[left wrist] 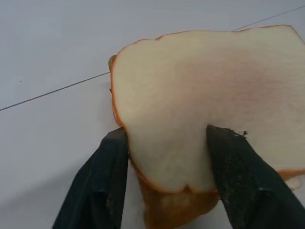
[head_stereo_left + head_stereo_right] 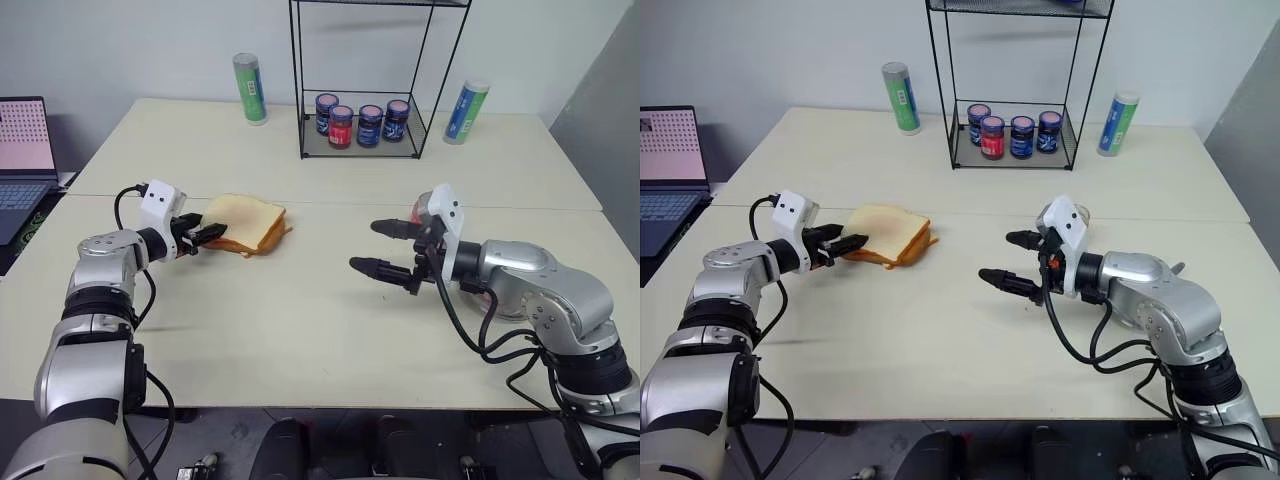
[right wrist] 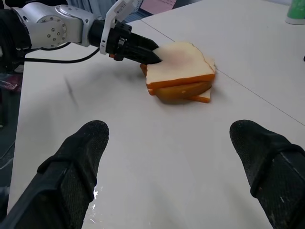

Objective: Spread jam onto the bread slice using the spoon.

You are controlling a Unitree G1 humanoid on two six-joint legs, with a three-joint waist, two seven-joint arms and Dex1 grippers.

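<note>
Bread slice – top of small stack, darker toast under it, left part of surface. Left tool half-closed, fingers straddling slice corner, still closing – likely tears soft crumb, or drags stack sideways. Right tool wide open, empty, mid-surface; no spoon seen. Surface cream, seam across. Beyond: wire rack with jars, two tubes, laptop far left.

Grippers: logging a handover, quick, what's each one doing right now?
Left gripper: half-open, closing around the bread slice's corner.
Right gripper: open, empty.
</note>
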